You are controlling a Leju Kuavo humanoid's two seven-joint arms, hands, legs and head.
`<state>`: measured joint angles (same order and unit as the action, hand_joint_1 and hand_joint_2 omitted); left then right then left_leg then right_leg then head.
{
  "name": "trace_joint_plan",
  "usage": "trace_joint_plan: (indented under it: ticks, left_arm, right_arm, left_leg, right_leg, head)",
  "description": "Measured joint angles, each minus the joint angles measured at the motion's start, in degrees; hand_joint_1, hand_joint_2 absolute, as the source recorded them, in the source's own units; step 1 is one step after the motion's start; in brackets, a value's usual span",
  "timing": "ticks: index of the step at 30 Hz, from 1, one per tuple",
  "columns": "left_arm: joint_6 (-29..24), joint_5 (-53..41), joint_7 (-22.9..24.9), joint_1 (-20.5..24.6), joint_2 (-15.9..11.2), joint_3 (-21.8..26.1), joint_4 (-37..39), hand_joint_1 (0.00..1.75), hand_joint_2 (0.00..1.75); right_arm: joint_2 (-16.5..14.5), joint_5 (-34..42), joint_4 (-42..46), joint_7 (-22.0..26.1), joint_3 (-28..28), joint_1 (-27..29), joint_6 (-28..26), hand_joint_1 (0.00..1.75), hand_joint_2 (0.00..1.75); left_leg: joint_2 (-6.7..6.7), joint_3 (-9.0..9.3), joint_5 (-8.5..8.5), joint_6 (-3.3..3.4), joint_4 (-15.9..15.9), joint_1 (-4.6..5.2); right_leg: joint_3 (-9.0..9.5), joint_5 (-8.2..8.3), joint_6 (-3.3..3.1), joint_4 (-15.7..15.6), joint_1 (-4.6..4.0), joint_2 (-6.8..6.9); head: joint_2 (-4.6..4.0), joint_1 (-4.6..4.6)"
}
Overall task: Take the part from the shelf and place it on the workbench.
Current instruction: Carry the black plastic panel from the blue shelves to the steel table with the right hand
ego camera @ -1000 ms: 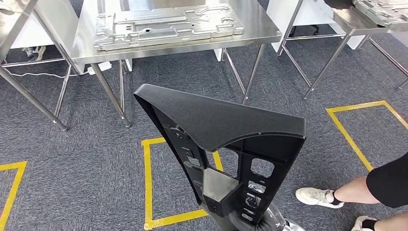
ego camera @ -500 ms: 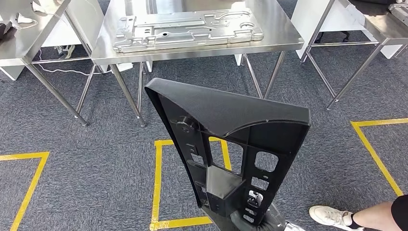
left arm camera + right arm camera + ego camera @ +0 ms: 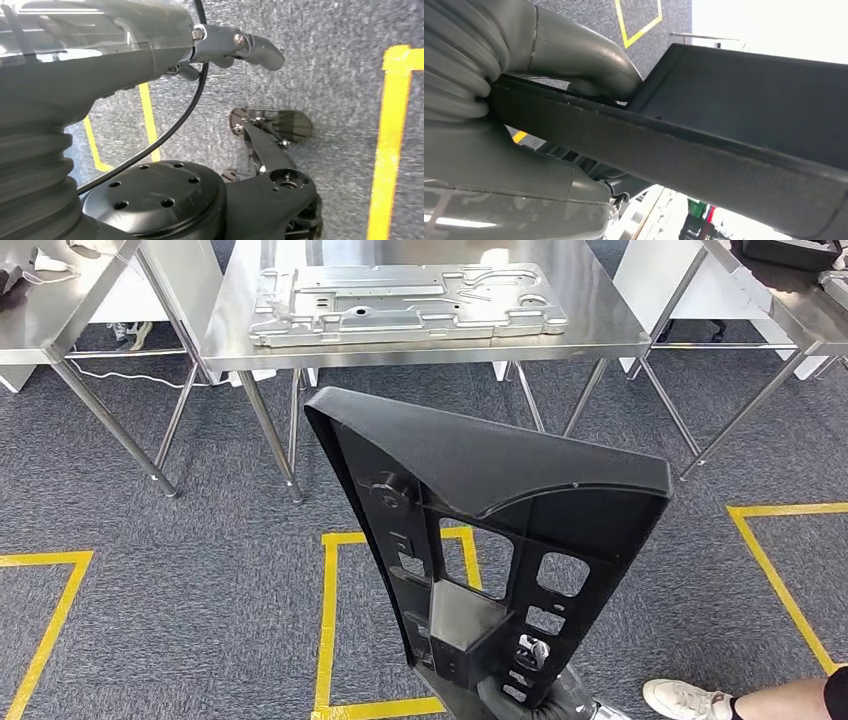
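- While I searched every view for a brand, label or writing, I could read none on the black part point(image 3: 500, 500) or on the steel tables.
- I saw the part held upright in front of the head camera, its textured face turned up and away, its ribbed, cut-out back toward me.
- My right hand point(image 3: 574, 75) gripped the part at its lower, narrow end: in the right wrist view the thick grey thumb point(image 3: 589, 65) pressed on one side of the part's edge, with the rest of the hand beneath it.
- From the head view, that hand point(image 3: 560, 695) sat low, mostly hidden behind the part.
- My left hand point(image 3: 240, 47) hung over the grey carpet point(image 3: 200, 590), holding nothing; whether its fingers were spread or curled I could not tell.
- Beyond the part stood the workbench point(image 3: 600, 335), a steel table carrying a flat metal panel point(image 3: 410, 305); the part was well short of it, above a yellow tape square point(image 3: 330, 620) on the carpet.
- I noted a person's white shoe point(image 3: 685, 698) on the floor near my right side.
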<state>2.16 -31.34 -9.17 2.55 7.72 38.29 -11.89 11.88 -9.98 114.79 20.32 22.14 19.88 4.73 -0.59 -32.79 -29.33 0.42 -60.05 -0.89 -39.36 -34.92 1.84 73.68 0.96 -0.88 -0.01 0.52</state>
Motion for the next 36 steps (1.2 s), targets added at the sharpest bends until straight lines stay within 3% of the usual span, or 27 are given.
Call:
trace_joint_plan:
  ticks: [2,4,7,9,10,12,13,14,15,17,19,24,26,28,29,30,33,34,36]
  left_arm:
    - [0.0,0.0,0.0,0.0,0.0,0.1,0.0,0.0,1.75]
    - [0.0,0.0,0.0,0.0,0.0,0.1,0.0,0.0,1.75]
    - [0.0,-0.2,0.0,0.0,0.0,0.1,0.0,0.0,1.75]
    - [0.1,-0.3,0.0,0.0,0.0,0.1,0.0,0.0,1.75]
    - [0.1,-0.4,0.0,0.0,0.0,0.1,0.0,0.0,1.75]
    - [0.1,-0.5,0.0,-0.1,0.1,0.1,0.0,0.0,1.75]
    - [0.1,-0.6,0.0,-0.1,0.1,0.1,0.0,0.0,1.75]
    - [0.2,-0.7,0.1,-0.2,0.1,0.2,0.0,0.0,1.75]
    - [0.2,-0.9,0.1,-0.3,0.1,0.2,0.0,0.0,1.75]
    - [0.1,-1.1,0.3,-0.3,0.1,0.2,0.0,0.0,1.75]
    - [0.1,-1.4,0.6,-0.3,0.1,0.2,0.0,0.0,1.75]
    - [-0.1,-2.1,1.0,-0.5,0.2,0.4,0.0,0.0,1.75]
    - [-0.2,-2.3,1.0,-0.5,0.2,0.5,0.0,0.0,1.75]
    - [-0.2,-2.4,1.1,-0.5,0.2,0.6,0.0,0.0,1.75]
    - [-0.3,-2.4,1.1,-0.6,0.2,0.7,0.0,0.0,1.75]
    - [-0.4,-2.4,1.2,-0.6,0.2,0.8,0.0,0.0,1.75]
    - [-0.4,-2.4,1.2,-0.6,0.3,1.0,0.0,0.0,1.75]
    - [-0.4,-2.4,1.2,-0.6,0.4,1.1,0.0,0.0,1.75]
    - [-0.4,-2.4,1.2,-0.6,0.4,1.1,0.0,0.0,1.75]
  right_arm:
    - [-0.2,-0.2,0.2,-0.2,0.2,0.0,-0.2,1.75,1.75]
    - [-0.3,-0.4,0.5,-0.3,0.4,0.1,-0.4,1.75,1.75]
    - [-0.6,-1.0,1.1,-0.6,0.6,0.4,-1.1,1.75,1.75]
    - [-0.7,-1.4,1.6,-0.9,0.9,0.5,-1.5,1.75,1.75]
    - [-0.7,-1.6,1.8,-1.1,1.1,0.5,-1.7,1.75,1.75]
    - [-0.8,-1.9,2.0,-1.6,1.4,0.6,-2.2,1.75,1.75]
    - [-0.9,-2.0,2.0,-1.9,1.6,0.7,-2.5,1.75,1.75]
    - [-0.9,-2.1,2.0,-2.2,1.8,0.8,-2.9,1.75,1.75]
    - [-1.0,-2.2,2.1,-2.5,2.0,0.9,-3.2,1.75,1.75]
    - [-1.0,-2.2,2.3,-2.9,2.3,1.1,-3.7,1.75,1.75]
    - [-1.0,-2.1,2.7,-3.2,2.7,1.2,-4.1,1.75,1.75]
    - [-1.0,-4.7,4.2,-3.0,3.6,2.3,-7.0,1.75,1.75]
    - [-0.9,-6.1,5.1,-2.9,4.4,3.2,-8.1,1.75,1.75]
    - [-0.7,-6.8,5.6,-2.8,5.5,4.2,-8.8,1.75,1.75]
    - [-0.6,-7.0,5.7,-2.8,6.0,4.5,-9.0,1.75,1.75]
    - [-0.4,-7.2,5.8,-2.8,6.5,4.8,-9.2,1.75,1.75]
    - [-0.1,-7.2,6.1,-2.8,7.4,5.1,-9.4,1.75,1.75]
    - [0.0,-7.2,6.3,-2.8,7.6,5.2,-9.4,1.75,1.75]
    - [0.1,-7.2,6.4,-2.8,8.1,5.2,-9.6,1.75,1.75]
  left_leg:
    - [-0.19,0.88,-0.57,-0.32,0.0,0.04]
    - [-0.34,1.38,-1.1,-0.92,0.0,0.23]
    - [-0.36,1.89,-1.4,-1.84,0.6,0.34]
    - [-0.13,1.6,-2.39,-2.33,-1.0,0.34]
    - [0.0,0.53,-3.65,-2.45,-3.5,0.31]
    - [0.11,-3.29,-6.71,-2.56,-11.2,0.3]
    - [0.11,-5.1,-7.5,-2.6,-14.3,0.28]
    - [0.11,-6.1,-7.12,-2.63,-15.6,0.25]
    - [0.12,-6.08,-5.6,-2.63,-14.5,0.19]
    - [0.14,-3.74,-1.01,-2.59,-7.8,0.03]
    - [0.1,-1.54,1.0,-2.31,-2.1,0.06]
    - [0.02,-0.96,0.21,-0.54,-0.6,0.13]
    - [0.11,-0.67,-0.05,0.0,-0.4,-0.03]
    - [0.16,-0.35,-0.46,0.26,-0.4,-0.02]
    - [0.14,-0.08,-0.71,0.29,-0.4,-0.02]
    - [0.09,0.29,-0.99,0.26,-0.4,-0.01]
    - [-0.09,1.66,-1.96,-0.12,-0.4,0.07]
    - [-0.13,1.88,-2.22,-0.37,-0.4,0.15]
    - [-0.1,2.1,-2.43,-0.98,0.0,0.3]
  right_leg:
    - [2.61,4.84,-0.2,-7.3,-0.07,0.02]
    - [4.86,6.92,-0.44,-12.9,-0.29,0.06]
    - [5.55,6.64,-1.0,-14.3,-0.36,0.06]
    - [6.21,6.48,-1.56,-14.7,-0.1,0.15]
    - [6.6,6.33,-1.85,-14.9,-0.01,0.24]
    - [7.19,5.86,-2.32,-14.9,-0.07,0.4]
    - [7.49,5.61,-2.41,-14.9,-0.1,0.42]
    - [7.84,5.33,-2.42,-14.9,-0.1,0.4]
    - [8.27,5.01,-2.35,-14.9,-0.07,0.38]
    - [9.31,4.23,-2.03,-14.9,-0.01,0.34]
    - [9.82,3.53,-1.43,-14.7,-0.21,0.32]
    - [9.45,2.39,-0.38,-13.9,-0.21,0.34]
    - [6.47,-0.01,-0.13,-8.4,-0.18,0.37]
    - [1.62,-2.32,-0.07,-0.7,-0.18,0.37]
    - [-0.07,-2.19,-0.07,1.4,-0.19,0.37]
    - [-0.71,-0.87,-0.09,1.3,-0.19,0.37]
    - [2.48,6.12,-0.47,-8.7,-0.4,0.39]
    - [3.56,7.15,-0.62,-11.5,-0.55,0.4]
    - [4.32,6.92,-0.87,-13.3,-0.81,0.35]
  head:
    - [0.0,0.01]
    - [0.0,0.01]
    - [0.0,-0.02]
    - [0.0,-0.08]
    - [0.01,-0.1]
    - [0.01,-0.13]
    - [0.01,-0.13]
    - [0.01,-0.13]
    - [0.01,-0.13]
    - [0.01,-0.13]
    - [0.01,-0.13]
    - [0.01,-0.09]
    - [0.01,-0.07]
    - [0.01,-0.07]
    - [0.0,-0.07]
    - [0.0,-0.07]
    - [0.01,-0.05]
    - [0.01,-0.03]
    - [0.01,0.01]
